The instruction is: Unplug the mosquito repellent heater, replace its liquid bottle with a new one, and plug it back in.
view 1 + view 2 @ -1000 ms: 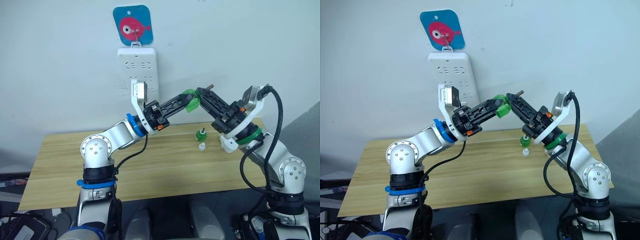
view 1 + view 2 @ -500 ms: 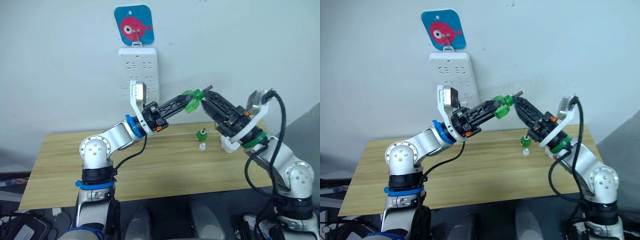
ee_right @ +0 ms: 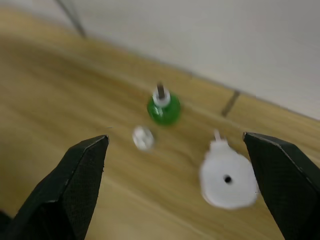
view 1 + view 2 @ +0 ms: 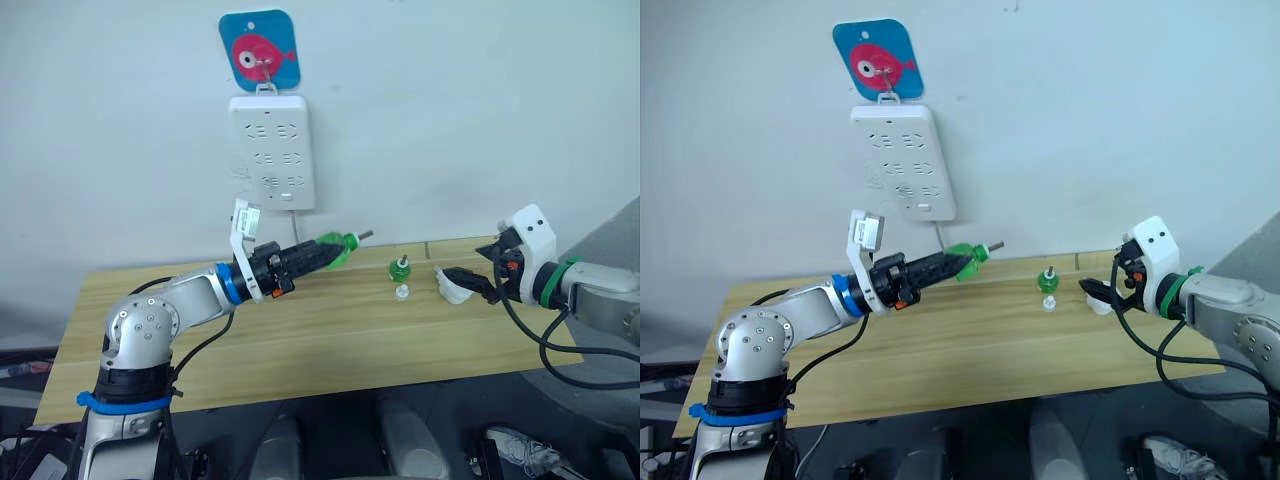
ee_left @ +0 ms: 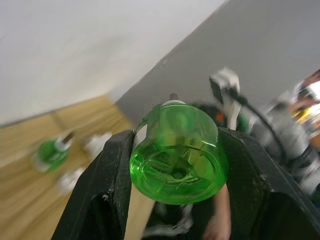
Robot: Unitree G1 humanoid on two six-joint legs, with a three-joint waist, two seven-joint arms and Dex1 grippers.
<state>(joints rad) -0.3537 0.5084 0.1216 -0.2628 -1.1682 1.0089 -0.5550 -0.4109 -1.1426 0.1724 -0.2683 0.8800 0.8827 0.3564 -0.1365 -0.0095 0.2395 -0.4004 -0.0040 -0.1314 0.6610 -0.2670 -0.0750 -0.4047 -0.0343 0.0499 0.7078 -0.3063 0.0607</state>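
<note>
Here the left gripper (image 4: pixel 305 257) pinches a green liquid bottle (image 4: pixel 333 248), held ready left of the mosquito repellent heater (image 4: pixel 455 287); the right gripper (image 3: pixel 180 190), fingers spread, approaches it.

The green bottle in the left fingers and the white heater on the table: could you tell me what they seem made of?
Green bottle: likely clear glossy plastic; light passes through and its base ribs show. Mosquito repellent heater: apparently opaque white moulded plastic, smooth, rounded, with a vent hole. Table: pale wood-grain, possibly laminate.
</note>
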